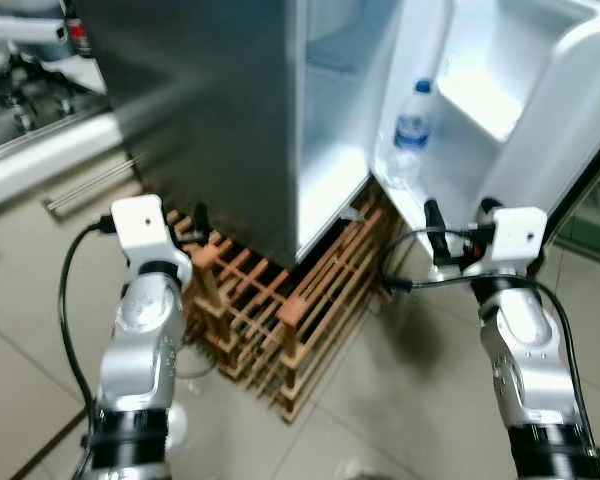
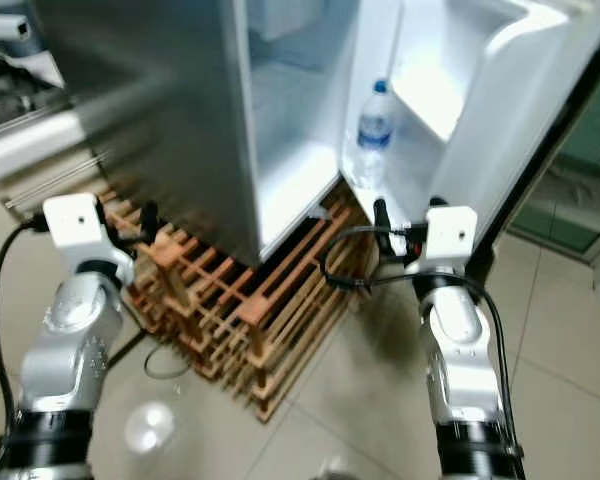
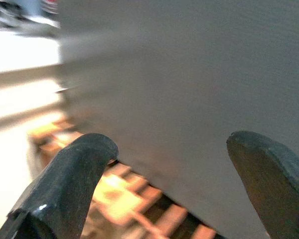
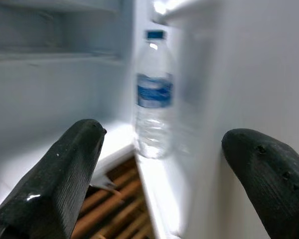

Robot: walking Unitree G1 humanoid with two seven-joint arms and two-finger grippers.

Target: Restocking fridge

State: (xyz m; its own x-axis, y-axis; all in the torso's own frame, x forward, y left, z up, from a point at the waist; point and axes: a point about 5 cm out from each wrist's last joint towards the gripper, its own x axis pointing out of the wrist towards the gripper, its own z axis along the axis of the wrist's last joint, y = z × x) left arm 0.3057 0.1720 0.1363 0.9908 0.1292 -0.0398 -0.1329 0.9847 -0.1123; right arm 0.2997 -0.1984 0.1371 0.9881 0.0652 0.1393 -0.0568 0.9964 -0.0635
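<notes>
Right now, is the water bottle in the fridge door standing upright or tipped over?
Upright. The water bottle stands in the fridge door shelf, blue cap at the top and base on the shelf.

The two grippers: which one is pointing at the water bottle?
The right gripper. Through its open fingers the water bottle stands in the fridge door, while the left gripper faces the fridge's grey side.
</notes>
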